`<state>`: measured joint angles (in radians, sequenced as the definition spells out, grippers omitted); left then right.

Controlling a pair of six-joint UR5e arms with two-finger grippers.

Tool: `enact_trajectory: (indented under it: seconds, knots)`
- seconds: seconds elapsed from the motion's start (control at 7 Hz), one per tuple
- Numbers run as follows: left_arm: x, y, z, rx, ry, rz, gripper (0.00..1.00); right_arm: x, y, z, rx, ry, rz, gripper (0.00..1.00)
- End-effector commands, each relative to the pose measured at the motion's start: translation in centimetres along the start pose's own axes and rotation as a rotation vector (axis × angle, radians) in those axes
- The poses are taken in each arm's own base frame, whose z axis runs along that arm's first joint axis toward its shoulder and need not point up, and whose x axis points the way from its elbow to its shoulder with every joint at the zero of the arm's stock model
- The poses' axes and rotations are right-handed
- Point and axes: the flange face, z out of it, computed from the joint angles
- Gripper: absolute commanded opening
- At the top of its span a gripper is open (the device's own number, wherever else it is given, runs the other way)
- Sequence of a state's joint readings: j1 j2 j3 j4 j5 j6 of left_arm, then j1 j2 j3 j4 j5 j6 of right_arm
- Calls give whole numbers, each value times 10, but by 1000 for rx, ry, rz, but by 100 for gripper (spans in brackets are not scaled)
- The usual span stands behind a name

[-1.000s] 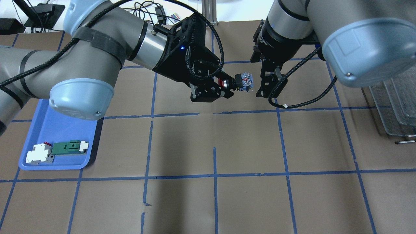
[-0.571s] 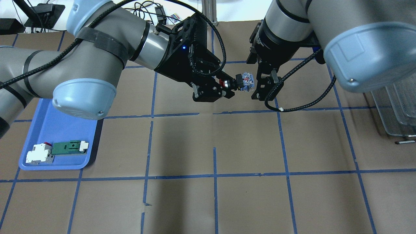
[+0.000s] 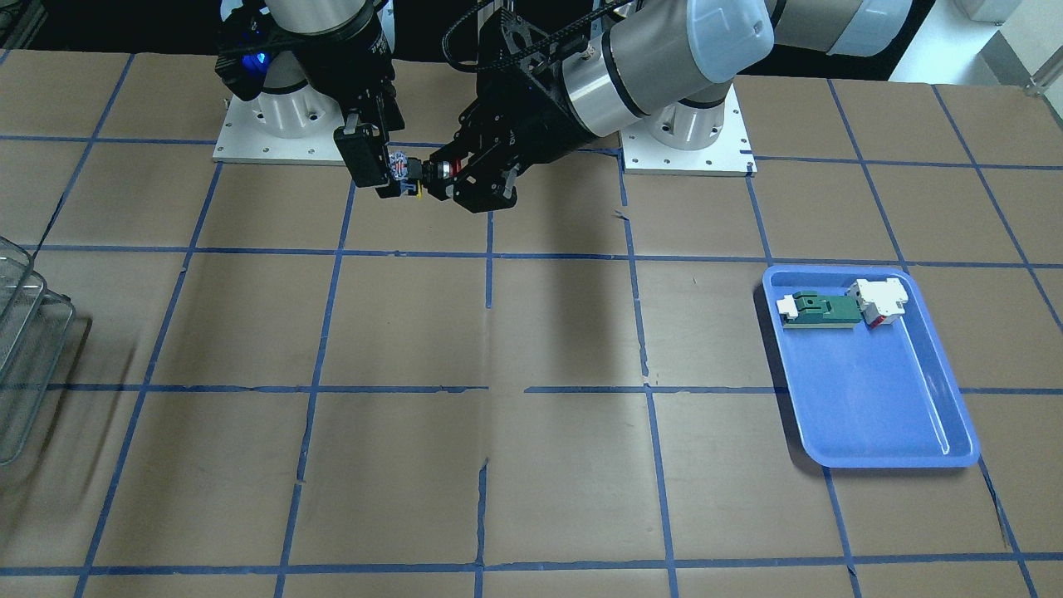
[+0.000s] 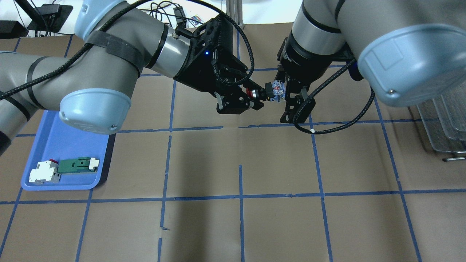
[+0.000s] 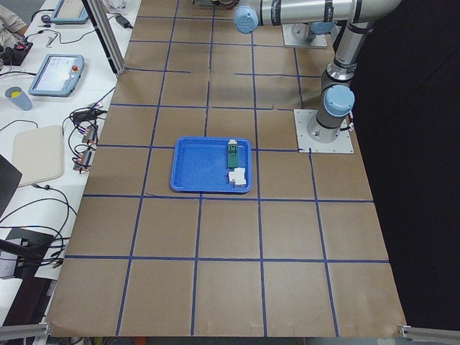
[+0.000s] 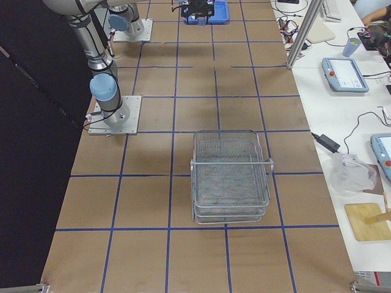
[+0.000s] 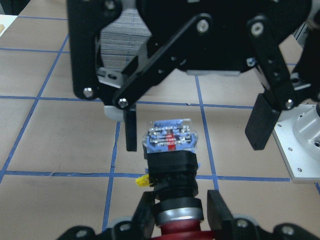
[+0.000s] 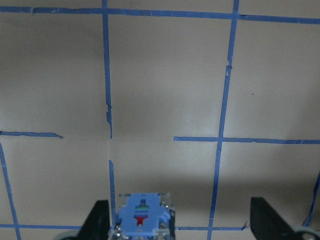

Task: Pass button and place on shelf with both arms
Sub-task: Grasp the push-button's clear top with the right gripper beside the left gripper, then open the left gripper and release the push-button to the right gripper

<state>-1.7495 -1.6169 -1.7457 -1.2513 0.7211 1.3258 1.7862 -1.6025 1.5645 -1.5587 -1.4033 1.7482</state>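
Since the earlier frames, the right gripper [image 4: 286, 95] has been brought in from beside the button [image 4: 272, 91], and its fingers [image 4: 294, 109] now straddle the blue-white block at the button's rear. No change is seen at the left gripper [image 4: 252, 95]. The button is held level above the table [image 4: 276, 225], between the two arms and well apart from the shelf [image 4: 442, 109]. It is pinched at the red-cap end by the left gripper, with the block pointed away from that gripper. The right gripper is spread. In the wrist views the block lies just beside one of its fingers and well apart from the other; contact cannot be told. The left arm is stretched in sideways with its gripper slanted down. The right arm is angled down from above, with its fingers pointed at the table.
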Motion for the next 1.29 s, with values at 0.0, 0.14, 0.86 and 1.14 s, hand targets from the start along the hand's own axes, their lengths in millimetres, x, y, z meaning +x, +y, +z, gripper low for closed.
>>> enact_trajectory:
  seconds: [0.0,0.14,0.86,1.14]
  knots:
    - [4,-3,3,-3,5,8,0,0,1,0,-2,5,-1,100]
    - [5,-3,3,-6,5,11,0,0,1,0,-5,-1,-4,100]
    - [17,-8,8,-9,17,23,0,1,0,-2,-5,-2,-10,37]
    - [17,-8,7,-11,14,22,0,1,1,-3,-13,-3,-10,2]
